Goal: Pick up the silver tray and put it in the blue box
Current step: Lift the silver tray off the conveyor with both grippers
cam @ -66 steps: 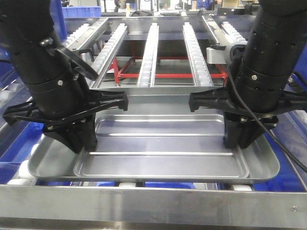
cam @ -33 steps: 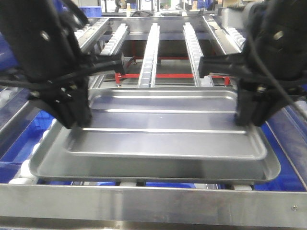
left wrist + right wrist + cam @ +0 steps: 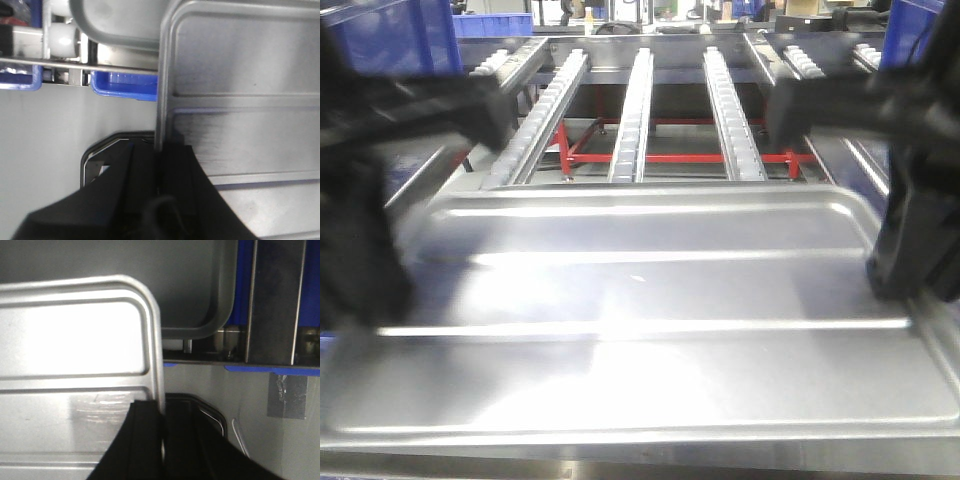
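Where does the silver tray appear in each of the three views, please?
Front view: silver tray fills the lower two thirds, blurred.
Left wrist: right half, rim in the left gripper.
Right wrist: left half, rim in the right gripper.
Shared landmark: the tray's long ribs.

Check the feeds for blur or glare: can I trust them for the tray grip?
Front view: foreground motion-blurred, glare streaks across the silver tray; the roller rails are sharp. Left wrist view: left gripper dark and soft, tray rim readable. Right wrist view: white glare on the tray panel, right gripper dark, rim edge clear.
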### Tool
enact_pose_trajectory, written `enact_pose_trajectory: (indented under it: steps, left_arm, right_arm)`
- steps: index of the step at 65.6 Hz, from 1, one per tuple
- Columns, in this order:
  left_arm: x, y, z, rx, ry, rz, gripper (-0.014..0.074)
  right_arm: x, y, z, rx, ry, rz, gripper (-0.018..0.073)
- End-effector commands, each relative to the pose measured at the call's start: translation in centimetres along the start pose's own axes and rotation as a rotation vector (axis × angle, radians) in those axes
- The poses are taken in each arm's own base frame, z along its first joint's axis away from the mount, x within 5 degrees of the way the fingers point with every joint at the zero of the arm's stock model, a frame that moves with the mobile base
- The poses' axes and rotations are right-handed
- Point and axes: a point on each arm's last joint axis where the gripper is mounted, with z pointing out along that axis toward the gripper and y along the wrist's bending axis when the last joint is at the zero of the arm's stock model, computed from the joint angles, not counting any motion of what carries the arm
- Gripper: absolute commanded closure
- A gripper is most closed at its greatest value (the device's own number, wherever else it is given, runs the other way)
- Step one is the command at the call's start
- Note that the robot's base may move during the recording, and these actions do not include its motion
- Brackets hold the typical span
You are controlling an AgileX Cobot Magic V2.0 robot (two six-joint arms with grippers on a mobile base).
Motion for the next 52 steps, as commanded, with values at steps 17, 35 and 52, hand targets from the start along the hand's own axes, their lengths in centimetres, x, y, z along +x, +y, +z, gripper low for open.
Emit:
enact_pose_trajectory:
  steps: [17, 35, 52]
  left_arm:
    - [-0.29, -0.07, -1.36, 0.018, -0.059, 0.018, 0.0700]
    - [-0.36, -0.04, -1.37, 0.014, -0.066, 0.023, 0.0701]
    - [-0.36, -0.04, -1.37, 0.014, -0.066, 0.023, 0.0701]
  right_arm:
    - [-0.84, -0.01, -1.20, -0.021, -0.072, -0.006, 0.0509]
    - [-0.82, -0.06, -1.20, -0.015, -0.069, -0.006, 0.0510]
    - [-0.81, -0.07, -1.20, -0.014, -0.069, -0.006, 0.0510]
